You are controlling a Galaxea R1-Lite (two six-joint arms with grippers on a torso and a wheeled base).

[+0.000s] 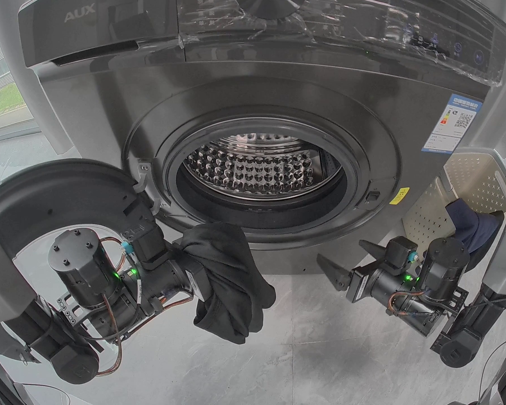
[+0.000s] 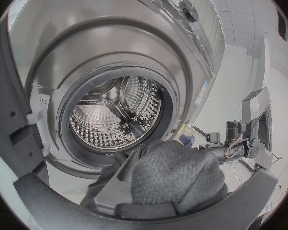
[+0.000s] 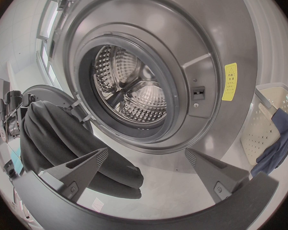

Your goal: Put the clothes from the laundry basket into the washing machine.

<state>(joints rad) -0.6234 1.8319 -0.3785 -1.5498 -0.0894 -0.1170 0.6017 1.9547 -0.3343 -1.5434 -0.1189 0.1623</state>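
Note:
A black garment hangs from my left gripper, which is shut on it just below the lower left rim of the washing machine's opening. In the left wrist view the cloth drapes over the fingers, with the bare steel drum just beyond. My right gripper is open and holds nothing, low at the right of the opening, level with the garment. A dark blue garment hangs over the edge of the cream laundry basket at far right.
The round door is swung fully open to the left, behind my left arm. The basket stands on the floor against the machine's right front. Grey floor lies free between the two arms.

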